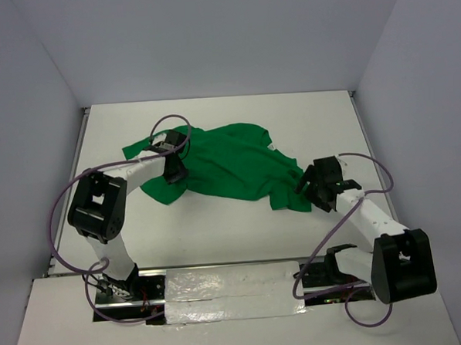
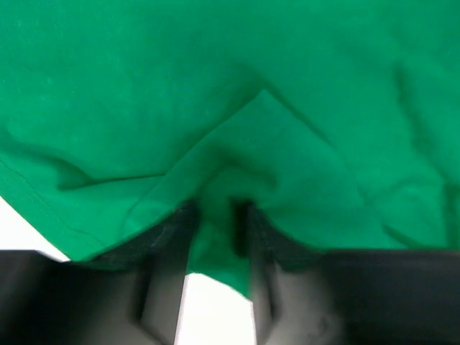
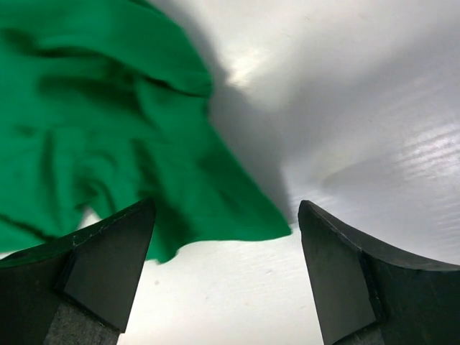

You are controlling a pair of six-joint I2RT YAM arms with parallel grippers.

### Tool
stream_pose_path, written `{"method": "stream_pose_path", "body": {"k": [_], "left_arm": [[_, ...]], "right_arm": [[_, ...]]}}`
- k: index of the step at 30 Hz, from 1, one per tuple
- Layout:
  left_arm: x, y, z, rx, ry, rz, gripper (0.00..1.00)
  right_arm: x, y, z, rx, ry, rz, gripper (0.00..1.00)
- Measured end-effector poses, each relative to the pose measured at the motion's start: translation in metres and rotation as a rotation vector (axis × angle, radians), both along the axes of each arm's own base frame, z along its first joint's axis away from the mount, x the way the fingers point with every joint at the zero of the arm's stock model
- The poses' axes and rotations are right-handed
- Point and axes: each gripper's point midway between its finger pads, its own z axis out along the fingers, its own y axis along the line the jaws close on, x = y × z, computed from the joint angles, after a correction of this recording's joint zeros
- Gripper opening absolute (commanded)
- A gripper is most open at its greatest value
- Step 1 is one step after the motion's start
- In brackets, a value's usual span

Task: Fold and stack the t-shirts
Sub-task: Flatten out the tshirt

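One bright green t-shirt (image 1: 230, 169) lies crumpled across the middle of the white table. My left gripper (image 1: 174, 171) is at its left part, closing on a fold of the green cloth (image 2: 215, 237); the cloth fills the left wrist view and drapes over the fingers (image 2: 169, 251). My right gripper (image 1: 309, 190) is open and empty just past the shirt's right corner (image 3: 237, 223), which lies on the table between and ahead of its fingers (image 3: 345, 280), not touching them.
The white table (image 1: 218, 235) is walled on the left, back and right. A strip of crinkled clear film (image 1: 229, 292) lies along the near edge between the arm bases. Purple cables (image 1: 62, 204) loop beside both arms.
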Motion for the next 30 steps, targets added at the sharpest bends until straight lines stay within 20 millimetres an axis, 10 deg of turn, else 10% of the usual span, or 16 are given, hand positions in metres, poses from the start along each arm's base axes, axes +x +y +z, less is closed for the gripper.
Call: {"method": "stream_pose_path", "body": {"k": [5,7,12,18,22,25,30], "left_arm": [[-0.002,0.002,-0.002,0.01,0.006,-0.014,0.0],[-0.002,0.003,-0.002,0.013,0.008,-0.017,0.0],[-0.001,0.01,-0.002,0.018,0.014,-0.012,0.0],[0.013,0.032,0.017,0.025,0.006,0.023,0.0],[0.07,0.048,0.084,0.027,-0.122,0.04,0.0],[0.124,0.061,0.167,0.033,-0.322,0.045,0.0],[0.135,0.086,0.269,0.056,-0.579,0.057,0.03]], "right_arm": [[-0.005,-0.005,-0.024,0.012,0.077,-0.041,0.77],[-0.003,-0.003,-0.027,0.02,0.082,-0.037,0.68],[0.007,0.006,-0.029,0.056,0.062,-0.002,0.06],[0.031,0.024,-0.008,0.14,0.012,0.041,0.0],[0.099,0.037,0.066,0.178,-0.143,0.073,0.0],[0.154,0.046,0.167,0.203,-0.375,0.106,0.0],[0.16,0.051,0.296,0.229,-0.688,0.159,0.0]]}}
